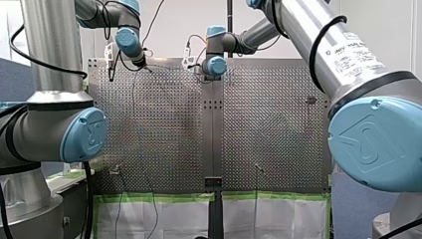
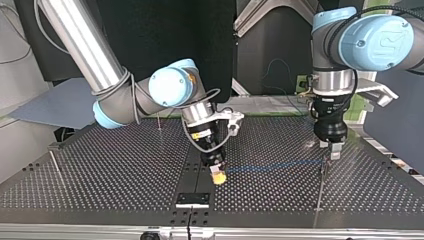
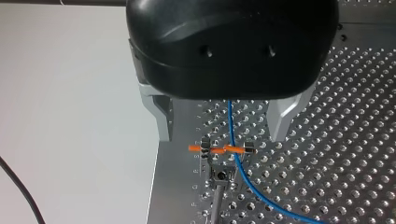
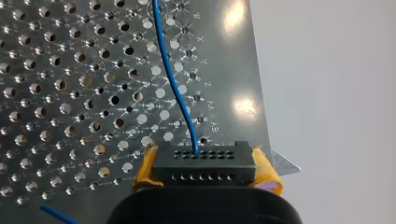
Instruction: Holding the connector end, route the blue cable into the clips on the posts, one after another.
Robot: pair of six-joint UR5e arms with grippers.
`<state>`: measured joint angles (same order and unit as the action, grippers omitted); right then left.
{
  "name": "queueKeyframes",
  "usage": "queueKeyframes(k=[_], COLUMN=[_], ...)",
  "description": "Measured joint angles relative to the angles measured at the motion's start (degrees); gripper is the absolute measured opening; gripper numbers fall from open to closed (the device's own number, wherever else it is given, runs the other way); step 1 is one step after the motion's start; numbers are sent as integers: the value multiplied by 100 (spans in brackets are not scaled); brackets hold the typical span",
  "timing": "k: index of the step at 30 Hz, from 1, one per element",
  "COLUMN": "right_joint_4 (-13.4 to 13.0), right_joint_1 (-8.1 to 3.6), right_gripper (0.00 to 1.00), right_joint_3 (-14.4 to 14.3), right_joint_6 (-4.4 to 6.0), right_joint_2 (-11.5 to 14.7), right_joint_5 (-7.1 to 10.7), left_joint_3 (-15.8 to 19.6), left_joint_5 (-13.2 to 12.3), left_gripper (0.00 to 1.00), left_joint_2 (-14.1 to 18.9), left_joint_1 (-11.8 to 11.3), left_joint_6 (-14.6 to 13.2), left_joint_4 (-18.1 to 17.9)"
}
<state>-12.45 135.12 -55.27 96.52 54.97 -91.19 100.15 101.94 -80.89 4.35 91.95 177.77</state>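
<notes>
- Blue cable leaves the black connector, which my right hand clamps between yellow pads.
- My left hand hangs spread wide over the orange clip.

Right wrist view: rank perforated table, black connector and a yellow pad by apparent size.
1. perforated table
2. black connector, close to the camera
3. yellow pad, partly hidden behind it
</notes>
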Motion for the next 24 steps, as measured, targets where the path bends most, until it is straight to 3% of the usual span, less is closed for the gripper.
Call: queueKeyframes(k=[15, 24], right_joint_4=[15, 20], right_joint_1=[-11, 16], right_gripper=[0, 0], right_joint_3=[-5, -4], right_joint_6=[11, 9], right_joint_2=[-11, -9], right_joint_5=[12, 9], left_joint_3=[1, 0], left_joint_5=[-2, -354], left_gripper=[98, 98], left_joint_2=[5, 8], left_joint_1=[80, 231], left_joint_6=[166, 182], left_joint_4=[165, 140])
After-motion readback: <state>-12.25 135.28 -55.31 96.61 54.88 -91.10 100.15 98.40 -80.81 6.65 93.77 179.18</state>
